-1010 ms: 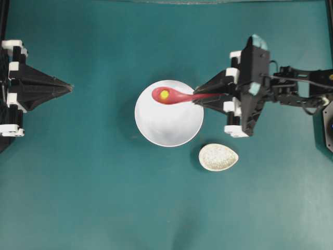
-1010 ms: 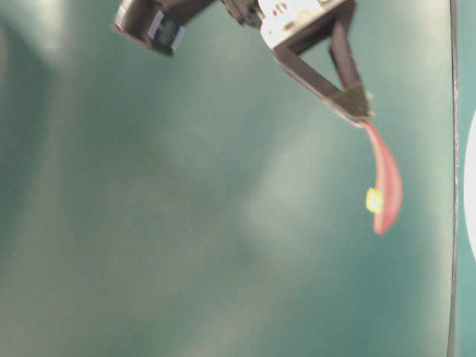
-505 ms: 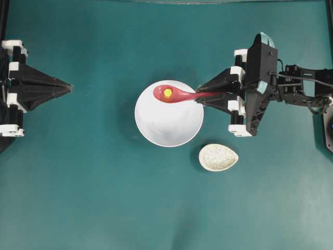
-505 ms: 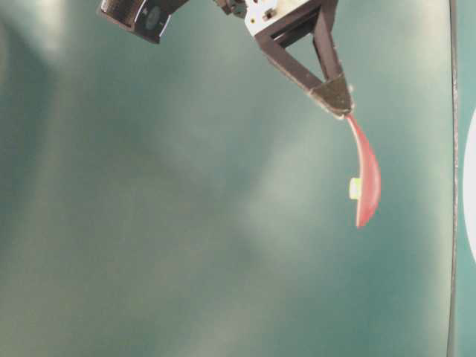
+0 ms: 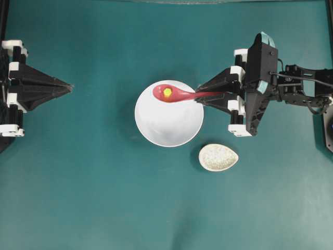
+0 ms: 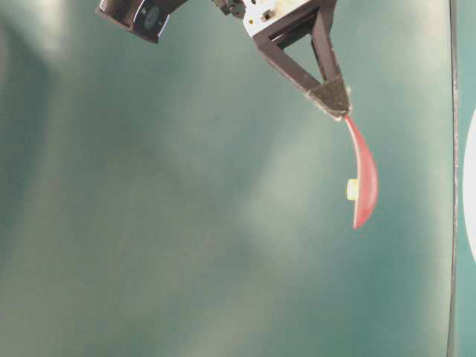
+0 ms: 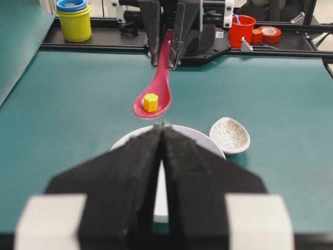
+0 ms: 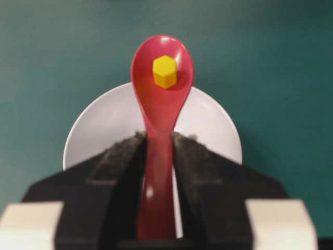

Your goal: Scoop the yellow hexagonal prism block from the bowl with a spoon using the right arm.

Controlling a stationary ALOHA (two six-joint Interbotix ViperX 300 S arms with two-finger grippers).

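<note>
The white bowl (image 5: 169, 120) sits mid-table. My right gripper (image 5: 200, 96) is shut on the handle of the pinkish-red spoon (image 5: 174, 94) and holds it in the air over the bowl's far rim. The yellow hexagonal block (image 5: 167, 92) lies in the spoon's scoop. The right wrist view shows the block (image 8: 165, 72) in the scoop (image 8: 162, 78) above the bowl (image 8: 104, 130). The left wrist view shows the spoon (image 7: 156, 94), the block (image 7: 151, 102) and the bowl (image 7: 208, 143). My left gripper (image 5: 70, 87) is shut and empty at the left edge.
A speckled off-white teardrop spoon rest (image 5: 218, 157) lies just right of and below the bowl. Beyond the table's far edge stand stacked yellow and blue cups (image 7: 73, 18), a red cup (image 7: 242, 28) and a tape roll (image 7: 268, 34).
My right gripper has kept the spoon with the block in the air over the bowl and drawn back slightly to the right. In the last half second it has hardly moved.
</note>
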